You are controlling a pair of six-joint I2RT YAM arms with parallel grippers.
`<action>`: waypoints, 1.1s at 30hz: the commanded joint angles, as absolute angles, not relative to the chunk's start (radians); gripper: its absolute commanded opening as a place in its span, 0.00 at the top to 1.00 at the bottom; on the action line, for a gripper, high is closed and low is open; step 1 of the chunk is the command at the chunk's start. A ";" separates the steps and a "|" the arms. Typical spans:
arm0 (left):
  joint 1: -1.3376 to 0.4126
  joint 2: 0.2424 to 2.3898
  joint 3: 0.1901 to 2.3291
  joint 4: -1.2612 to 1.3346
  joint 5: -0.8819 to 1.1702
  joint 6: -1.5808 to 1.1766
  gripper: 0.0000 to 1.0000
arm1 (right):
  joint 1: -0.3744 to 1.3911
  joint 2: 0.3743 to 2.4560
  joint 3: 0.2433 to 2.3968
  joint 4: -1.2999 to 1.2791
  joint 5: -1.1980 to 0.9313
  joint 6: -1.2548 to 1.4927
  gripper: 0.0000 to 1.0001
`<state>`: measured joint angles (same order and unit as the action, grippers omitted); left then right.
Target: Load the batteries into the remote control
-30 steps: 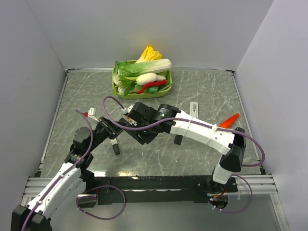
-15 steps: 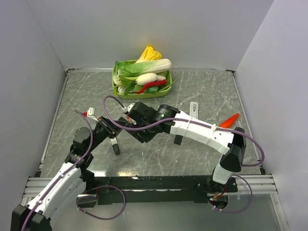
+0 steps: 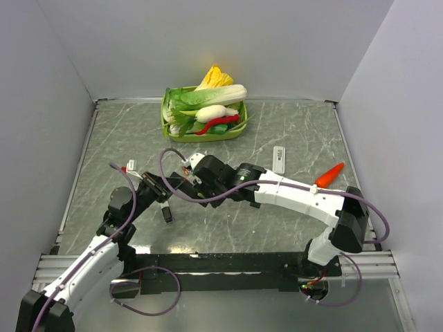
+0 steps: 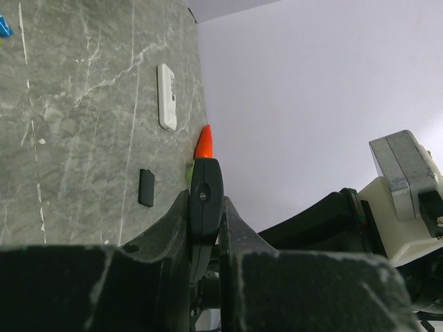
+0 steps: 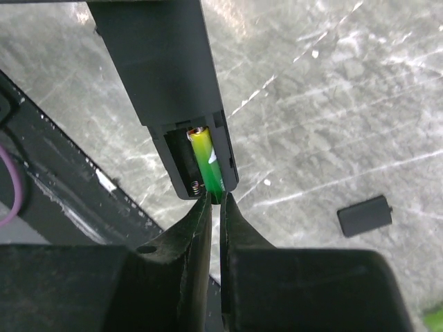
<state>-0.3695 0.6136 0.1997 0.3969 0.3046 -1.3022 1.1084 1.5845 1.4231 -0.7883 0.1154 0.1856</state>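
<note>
Gripping the black remote edge-on between its closed fingers, the left gripper is holding it up off the grey marble table, with the open battery bay facing the right wrist camera. The right gripper is reaching across from the right. Its fingers are drawn to a narrow slit and are pressing against the lower end of a green battery, which is lying in one slot of the bay (a small spring is showing at each end of the bay). The black battery cover is lying flat on the table, apart from the remote. A white remote is resting further back. An orange carrot is lying near the right wall, and a green basket of vegetables is sitting at the far edge.
</note>
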 commanded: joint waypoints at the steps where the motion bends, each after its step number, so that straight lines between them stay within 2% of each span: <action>1: -0.383 0.595 0.230 0.702 0.414 -1.499 0.99 | 1.072 1.533 1.310 -0.603 0.169 0.149 1.00; 8: -0.383 0.601 0.218 0.742 0.407 -1.522 0.99 | 1.071 1.514 1.241 -0.512 0.071 0.166 1.00; 15: -0.385 0.598 0.198 0.792 0.397 -1.565 0.99 | 1.069 1.508 1.193 -0.431 0.060 0.195 1.00; 24: -0.383 0.565 0.221 0.625 0.354 -1.430 0.99 | 1.068 1.474 1.224 -0.509 0.072 0.164 1.00; 29: -0.383 0.583 0.271 0.384 0.288 -1.269 0.99 | 1.069 1.447 1.266 -0.575 0.063 0.141 0.89; 33: -0.383 0.659 0.246 0.389 0.265 -1.244 0.99 | 1.062 1.404 1.258 -0.581 0.060 0.135 0.77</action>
